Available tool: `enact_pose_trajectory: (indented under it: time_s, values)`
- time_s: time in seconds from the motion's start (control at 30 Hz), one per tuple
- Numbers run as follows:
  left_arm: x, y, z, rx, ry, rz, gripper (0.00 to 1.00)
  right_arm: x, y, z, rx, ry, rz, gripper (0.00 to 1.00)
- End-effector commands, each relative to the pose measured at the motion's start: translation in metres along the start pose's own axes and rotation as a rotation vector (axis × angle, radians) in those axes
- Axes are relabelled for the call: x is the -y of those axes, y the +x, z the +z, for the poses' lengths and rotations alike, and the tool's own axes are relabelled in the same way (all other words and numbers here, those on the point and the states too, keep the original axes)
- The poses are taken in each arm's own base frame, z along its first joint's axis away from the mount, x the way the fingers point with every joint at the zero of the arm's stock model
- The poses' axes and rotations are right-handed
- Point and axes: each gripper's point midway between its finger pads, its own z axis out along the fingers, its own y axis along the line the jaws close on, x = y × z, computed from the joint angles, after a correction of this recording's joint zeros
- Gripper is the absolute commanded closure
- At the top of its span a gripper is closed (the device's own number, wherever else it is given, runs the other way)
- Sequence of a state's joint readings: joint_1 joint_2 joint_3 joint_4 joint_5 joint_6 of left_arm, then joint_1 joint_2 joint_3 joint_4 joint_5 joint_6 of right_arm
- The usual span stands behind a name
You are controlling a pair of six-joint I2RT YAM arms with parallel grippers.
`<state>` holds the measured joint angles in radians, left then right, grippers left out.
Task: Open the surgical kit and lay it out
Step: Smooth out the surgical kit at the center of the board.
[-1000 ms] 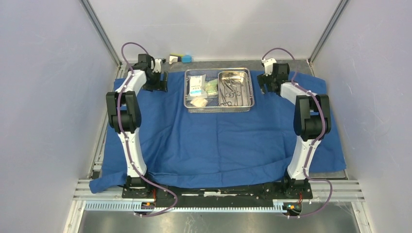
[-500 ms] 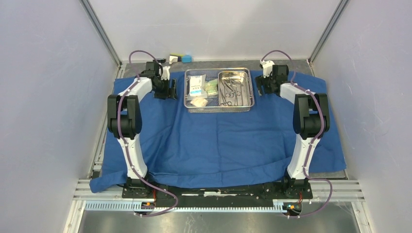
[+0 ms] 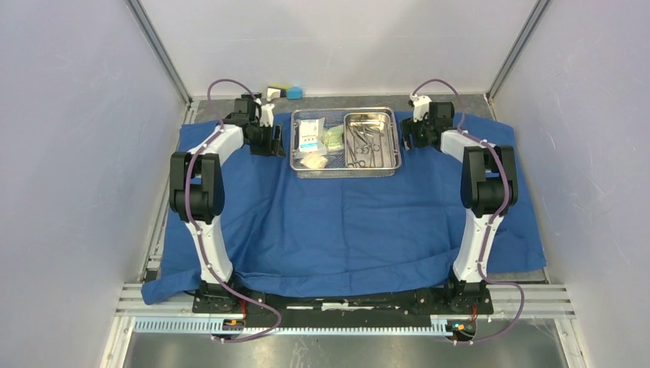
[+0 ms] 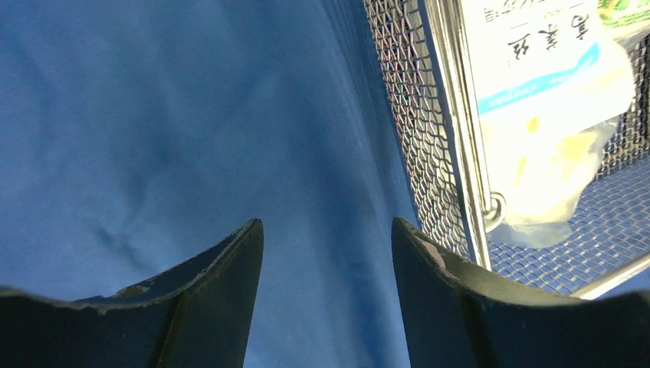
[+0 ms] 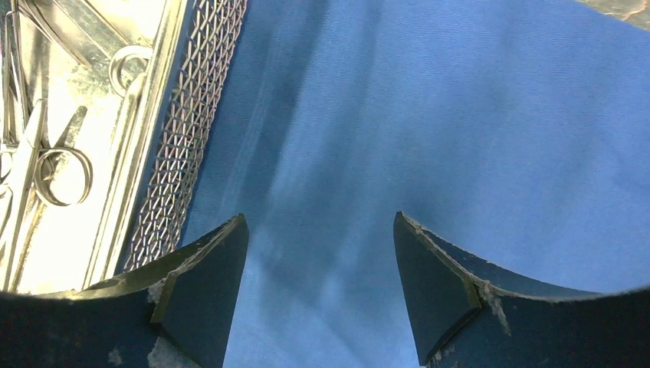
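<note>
The blue cloth wrap lies spread flat over the table. On its far middle stands the steel wire-mesh basket, with white and green packets in its left half and a steel pan with slim scissor-like instruments in its right half. My left gripper hovers open over bare cloth just left of the basket's mesh wall, a white packet showing beyond. My right gripper is open over the cloth just right of the basket, with instrument ring handles in the pan.
Small white, yellow and blue blocks sit on the grey table behind the cloth. The cloth hangs over the near table edge at the front left. Frame posts and pale walls close in both sides.
Both grippers have moved inward toward the basket's sides, the left one farther, and both have narrowed a little while staying open.
</note>
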<state>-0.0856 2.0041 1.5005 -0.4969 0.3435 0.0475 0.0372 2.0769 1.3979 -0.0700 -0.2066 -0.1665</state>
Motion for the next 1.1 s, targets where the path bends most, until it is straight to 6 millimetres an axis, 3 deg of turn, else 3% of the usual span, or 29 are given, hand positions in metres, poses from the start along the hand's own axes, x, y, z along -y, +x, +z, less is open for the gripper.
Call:
enact_pose_trajectory:
  time_s: [0.0,0.23,0.37,0.67,1.0,1.07]
  values:
    - [0.007,-0.007,0.016,0.009,0.031,-0.012,0.33,-0.003,-0.011,0.007,0.021,-0.036,0.024,0.25]
    - [0.008,0.001,0.03,-0.016,0.04,-0.021,0.48,-0.007,0.008,0.016,-0.032,-0.045,0.027,0.32]
    - [0.007,0.004,0.036,-0.027,0.031,-0.063,0.64,-0.007,0.018,0.021,-0.066,-0.045,0.031,0.43]
    - [0.0,0.005,0.042,-0.043,0.003,-0.091,0.97,0.001,0.013,0.024,-0.065,-0.012,0.024,0.63]
    - [-0.007,-0.002,0.052,-0.066,-0.012,-0.172,0.98,0.012,0.007,0.033,-0.073,0.034,0.031,0.98]
    - [-0.008,-0.005,0.052,-0.06,-0.005,-0.188,0.98,0.015,0.005,0.035,-0.071,0.043,0.028,1.0]
